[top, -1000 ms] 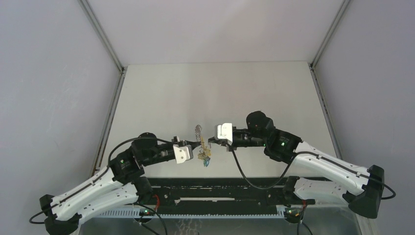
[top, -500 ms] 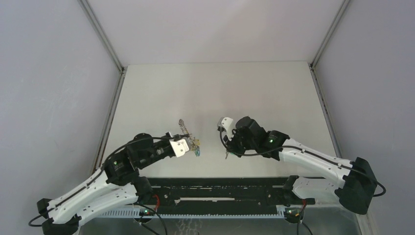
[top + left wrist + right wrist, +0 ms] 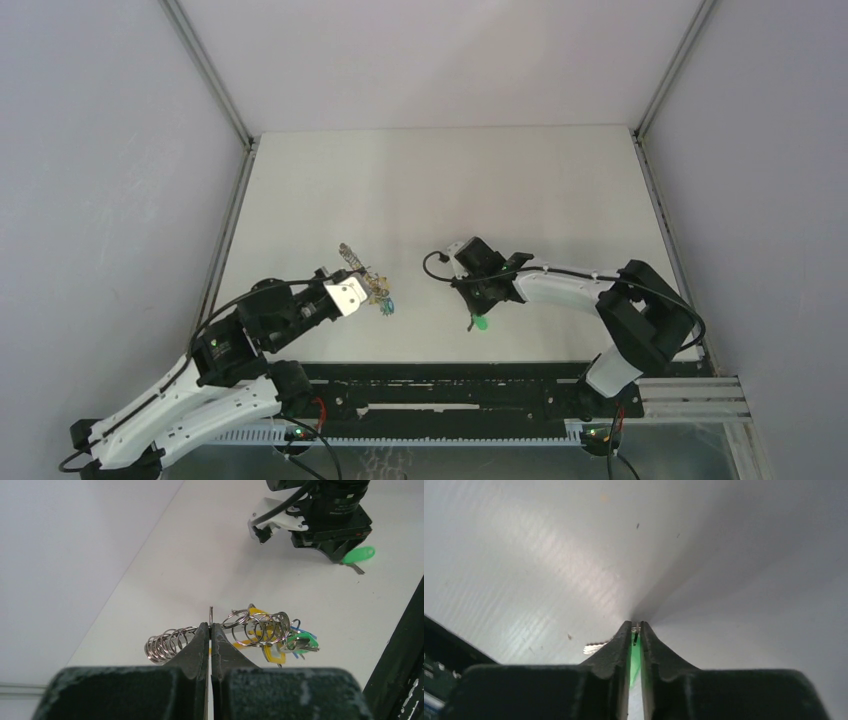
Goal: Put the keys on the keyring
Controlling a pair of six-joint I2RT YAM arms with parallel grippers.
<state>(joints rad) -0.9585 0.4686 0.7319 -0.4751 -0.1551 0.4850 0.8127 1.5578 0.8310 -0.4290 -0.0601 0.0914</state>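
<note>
My left gripper (image 3: 364, 283) is shut on the keyring (image 3: 167, 642), a silvery coil of wire loops with a yellow band (image 3: 272, 652), and holds it above the table. Green and blue keys (image 3: 304, 641) hang on its right end. In the top view the keyring (image 3: 352, 256) sticks out past the fingers. My right gripper (image 3: 477, 312) points down at the table, just opening around a loose green key (image 3: 481, 324). Its green head (image 3: 635, 656) shows between the fingers. From the left wrist view that key (image 3: 359, 555) lies against the table under the right gripper (image 3: 334, 550).
The white table (image 3: 440, 190) has grey walls on three sides. A black rail (image 3: 450, 385) runs along the near edge, close to the right gripper. The right arm's cable (image 3: 432, 268) loops out toward the left gripper.
The grippers have drawn apart. My left gripper carried the keyring left and back. My right gripper swung down to the table near the front edge with the green key.
</note>
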